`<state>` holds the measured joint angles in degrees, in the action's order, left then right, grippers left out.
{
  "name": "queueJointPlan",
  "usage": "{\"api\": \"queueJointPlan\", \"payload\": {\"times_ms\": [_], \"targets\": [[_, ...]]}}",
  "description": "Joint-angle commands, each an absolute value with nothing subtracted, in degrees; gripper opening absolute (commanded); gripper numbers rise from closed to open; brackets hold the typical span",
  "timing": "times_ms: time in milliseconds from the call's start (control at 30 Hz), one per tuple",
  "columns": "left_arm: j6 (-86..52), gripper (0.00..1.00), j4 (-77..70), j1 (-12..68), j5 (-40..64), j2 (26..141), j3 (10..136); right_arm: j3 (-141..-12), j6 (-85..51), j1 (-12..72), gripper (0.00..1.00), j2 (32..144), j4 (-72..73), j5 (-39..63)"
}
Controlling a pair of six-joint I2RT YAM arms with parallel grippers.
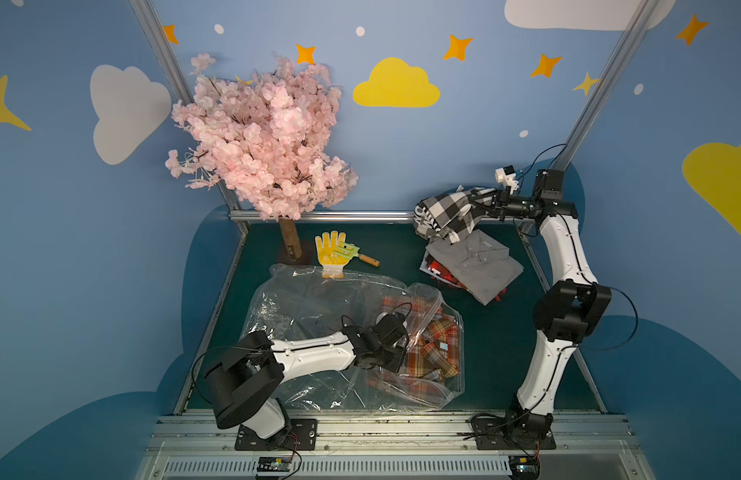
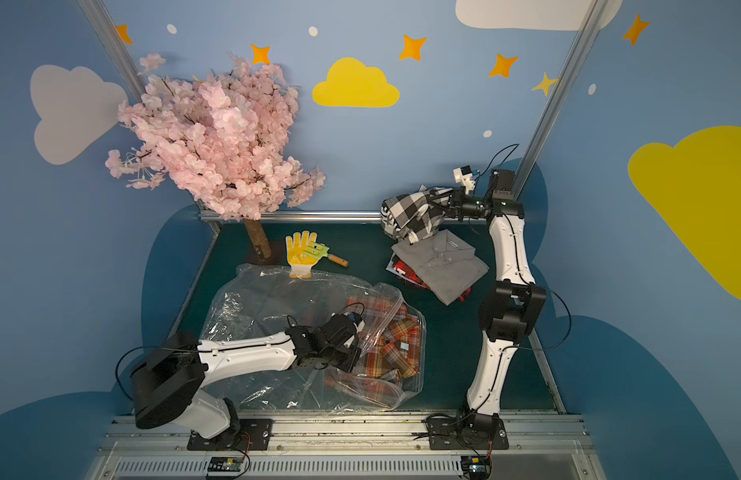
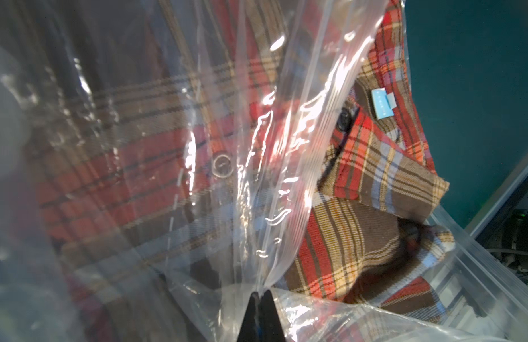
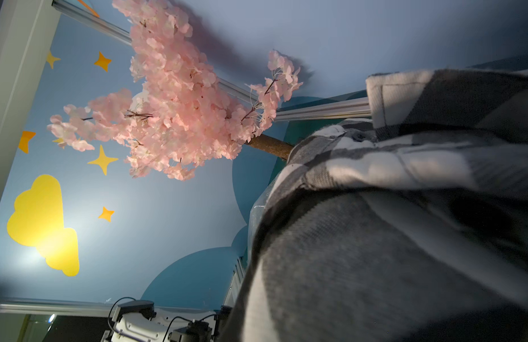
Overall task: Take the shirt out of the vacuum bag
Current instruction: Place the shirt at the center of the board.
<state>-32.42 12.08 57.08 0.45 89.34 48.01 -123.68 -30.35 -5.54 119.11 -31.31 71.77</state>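
The clear crinkly plastic vacuum bag (image 1: 294,303) is pinched by the closed left gripper (image 3: 260,293). A black-and-white checked cloth shirt (image 1: 443,212) is clamped, far right, by the closed right gripper (image 1: 483,200).

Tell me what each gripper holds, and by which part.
Left gripper pinches the vacuum bag by its zip-seal edge. Right gripper holds the checked shirt by a bunched fold; exact part hidden.

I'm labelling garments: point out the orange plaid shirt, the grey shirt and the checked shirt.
orange plaid shirt (image 1: 437,353): in a top view, folded front.
grey shirt (image 1: 475,266): in a top view, chest.
checked shirt (image 1: 443,212): in a top view, bunched middle.
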Motion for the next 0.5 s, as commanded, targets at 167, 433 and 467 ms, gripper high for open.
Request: {"api": "queueJointPlan", "payload": {"times_ms": [167,433,467], "targets": [[-32.48,0.03,14.18,57.52,-0.48,89.13,48.96,-99.89,-70.26,-7.84,0.00,111.50,31.40,81.93],[-32.48,0.03,14.10,57.83,-0.26,88.78,48.45,-90.05,-109.97,-11.89,0.00,116.61,80.59,82.92],[-32.36,0.03,14.15,57.92,-0.26,88.70,48.45,-88.88,-109.71,-12.11,0.00,116.19,80.68,82.88]]}}
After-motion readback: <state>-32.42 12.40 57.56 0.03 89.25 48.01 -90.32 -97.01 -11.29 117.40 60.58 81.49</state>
